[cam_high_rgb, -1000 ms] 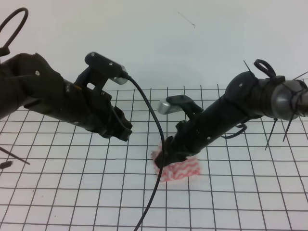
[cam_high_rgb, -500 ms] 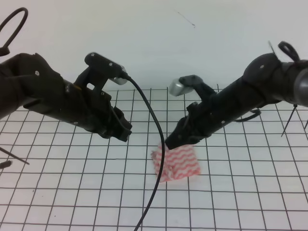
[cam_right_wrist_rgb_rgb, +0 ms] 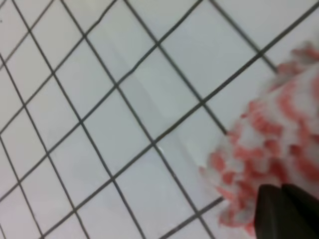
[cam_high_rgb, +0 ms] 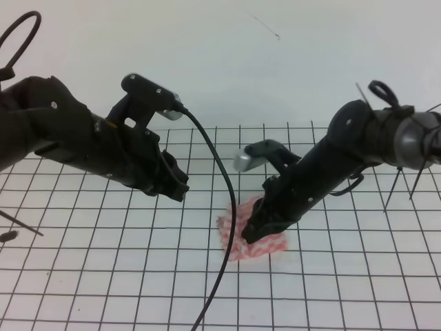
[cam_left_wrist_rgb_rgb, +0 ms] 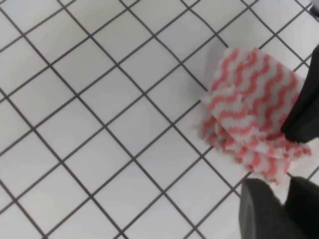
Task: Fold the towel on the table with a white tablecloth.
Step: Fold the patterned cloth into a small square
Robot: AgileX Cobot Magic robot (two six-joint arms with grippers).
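Your right gripper presses its tip onto the folded towel on the table with a white tablecloth, jaws seemingly together; your left gripper hovers well apart, its jaw state impossible to tell.

Towel on the table, right gripper atop, left gripper to its left.

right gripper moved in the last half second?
Yes. The right gripper has come back down from the grid line just above the towel onto the towel itself, which lies where it did on the tablecloth.
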